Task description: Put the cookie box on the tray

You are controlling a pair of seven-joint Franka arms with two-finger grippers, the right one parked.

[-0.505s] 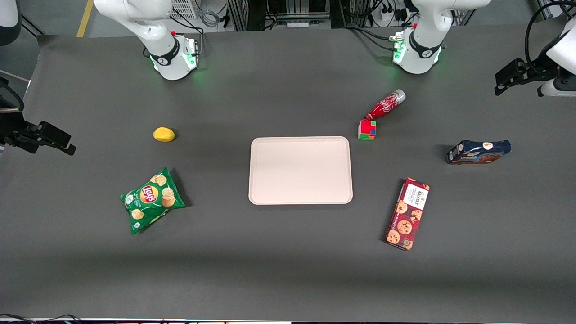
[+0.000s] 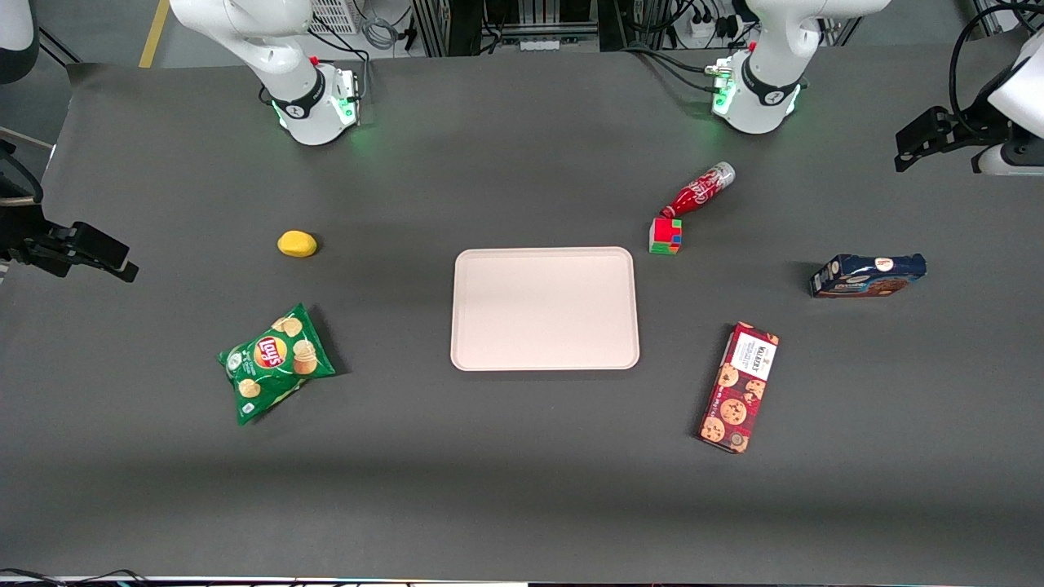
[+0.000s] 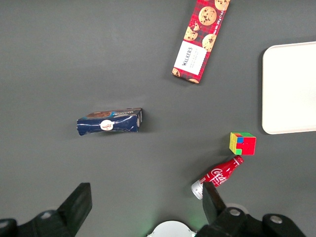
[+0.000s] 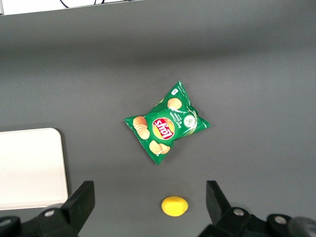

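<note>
The cookie box (image 2: pixel 869 275) is a small navy carton lying on the dark table toward the working arm's end; it also shows in the left wrist view (image 3: pixel 109 121). The tray (image 2: pixel 545 308) is pale pinkish-beige and lies flat mid-table with nothing on it; its edge shows in the left wrist view (image 3: pixel 291 89). The left arm's gripper (image 2: pixel 913 143) hangs high above the table, farther from the front camera than the cookie box. In the left wrist view the gripper (image 3: pixel 145 190) is open, with nothing between its fingers.
A long red cookie box (image 2: pixel 739 387) lies nearer the front camera than the navy box. A colour cube (image 2: pixel 665 236) and a red bottle (image 2: pixel 698 190) lie by the tray's corner. A green chips bag (image 2: pixel 276 361) and a yellow lemon (image 2: pixel 297 244) lie toward the parked arm's end.
The left arm's gripper has shifted very slightly away from the front camera. Nothing on the table has moved.
</note>
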